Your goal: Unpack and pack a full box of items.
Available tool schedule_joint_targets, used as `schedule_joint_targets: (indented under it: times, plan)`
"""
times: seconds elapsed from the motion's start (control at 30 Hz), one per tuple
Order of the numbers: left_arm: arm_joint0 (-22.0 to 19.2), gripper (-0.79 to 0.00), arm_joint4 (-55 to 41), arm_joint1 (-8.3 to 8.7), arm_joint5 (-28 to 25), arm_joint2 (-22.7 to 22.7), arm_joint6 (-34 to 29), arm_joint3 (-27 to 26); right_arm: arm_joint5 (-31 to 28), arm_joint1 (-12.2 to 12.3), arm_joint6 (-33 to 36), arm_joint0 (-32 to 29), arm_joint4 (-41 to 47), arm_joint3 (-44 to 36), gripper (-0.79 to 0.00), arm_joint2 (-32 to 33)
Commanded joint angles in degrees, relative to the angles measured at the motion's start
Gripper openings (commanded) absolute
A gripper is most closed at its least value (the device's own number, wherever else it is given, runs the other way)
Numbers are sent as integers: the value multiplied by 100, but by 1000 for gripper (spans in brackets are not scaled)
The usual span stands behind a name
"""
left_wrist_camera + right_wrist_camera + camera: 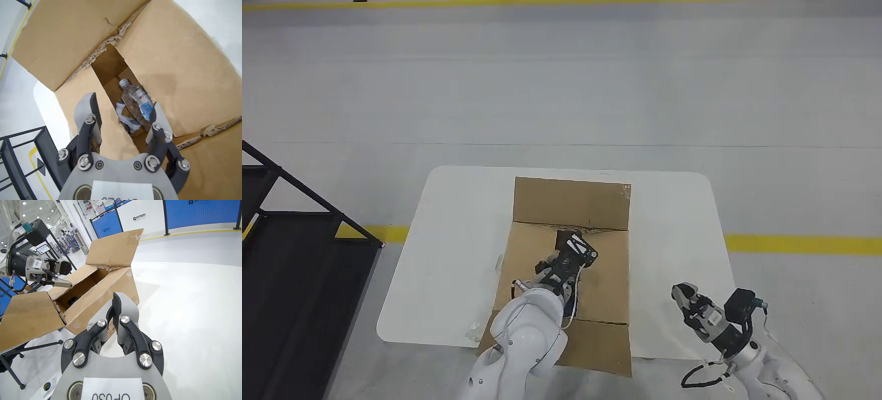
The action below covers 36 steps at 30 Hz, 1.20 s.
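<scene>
A brown cardboard box (572, 215) stands on the white table (457, 240), its flaps spread open. My left gripper (123, 103) hangs open just above the box's opening; one finger sits over a side flap (98, 91), the other over the gap. Inside the box lies a clear plastic water bottle (136, 102) with a blue-and-white label, and beside it a white handled item (125, 119). In the right wrist view the left gripper (63, 282) hovers at the box's (105, 285) rim. My right gripper (116, 302) is shut and empty, off the table's near right corner (697, 310).
A black metal rack (292, 270) stands left of the table. The table's right side (682, 240) is bare white surface. Yellow floor lines (802, 243) run behind the table. A small dark object (72, 299) lies deep inside the box.
</scene>
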Motion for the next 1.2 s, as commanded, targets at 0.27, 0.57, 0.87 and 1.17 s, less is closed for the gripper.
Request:
schedule_joint_targets:
  times: [0.27,0.57,0.87,1.17]
  plan:
    - [51,0,541,-12,536,33,40,432,779,-125,-348,98,-205,308,-785,-528]
    - [-130,-175,1312,-181,1596,542,-422,1117,903,-197,-576,220,-326,588,-785,-858]
    - [-344,-437,2442,-325,2095,870,-628,1812,815,-198,-604,233,-342,617,-785,-821]
    - [-351,-597,2920,-424,2159,878,-678,2136,768,-207,-591,259,-347,598,-785,-835]
